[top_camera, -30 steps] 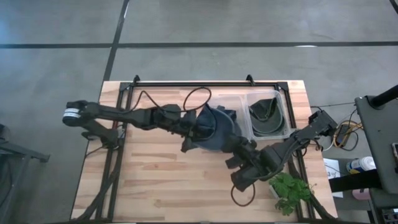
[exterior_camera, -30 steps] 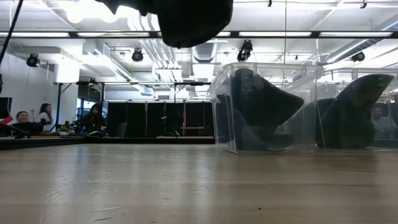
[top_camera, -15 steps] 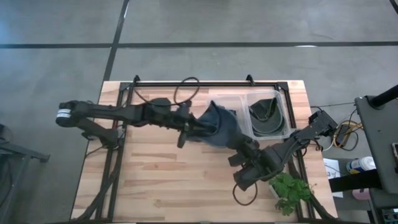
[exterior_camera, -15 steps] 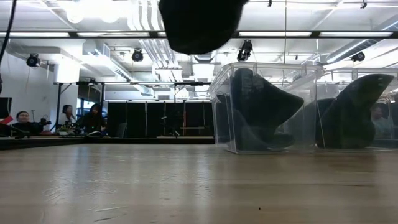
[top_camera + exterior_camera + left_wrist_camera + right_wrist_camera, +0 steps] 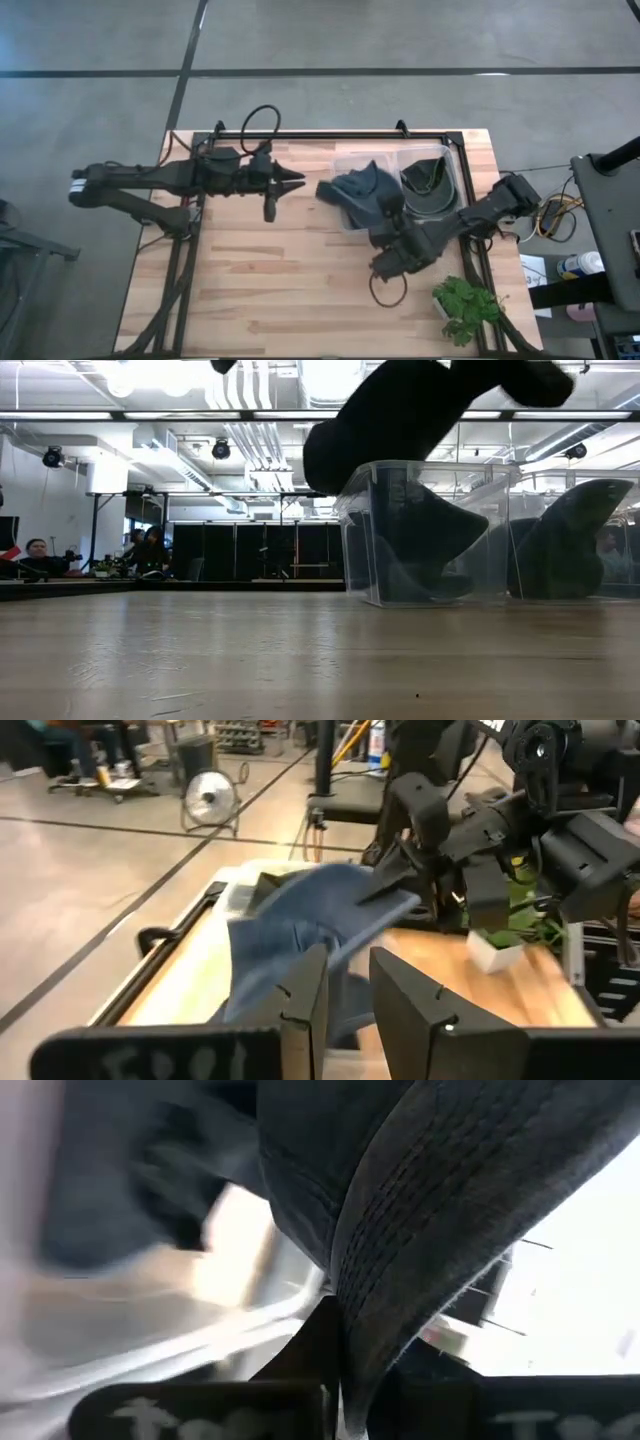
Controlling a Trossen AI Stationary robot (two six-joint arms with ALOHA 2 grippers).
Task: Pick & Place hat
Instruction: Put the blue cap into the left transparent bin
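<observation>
Right claw pinching blue hat by its edge, held over left bin. Left claw spread, empty, above worktop beside the bin

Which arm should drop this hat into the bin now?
The right. Its gripper is shut on the blue hat, already over the clear bin. The left gripper is apart from the hat, fingers open, over bare table.
</observation>
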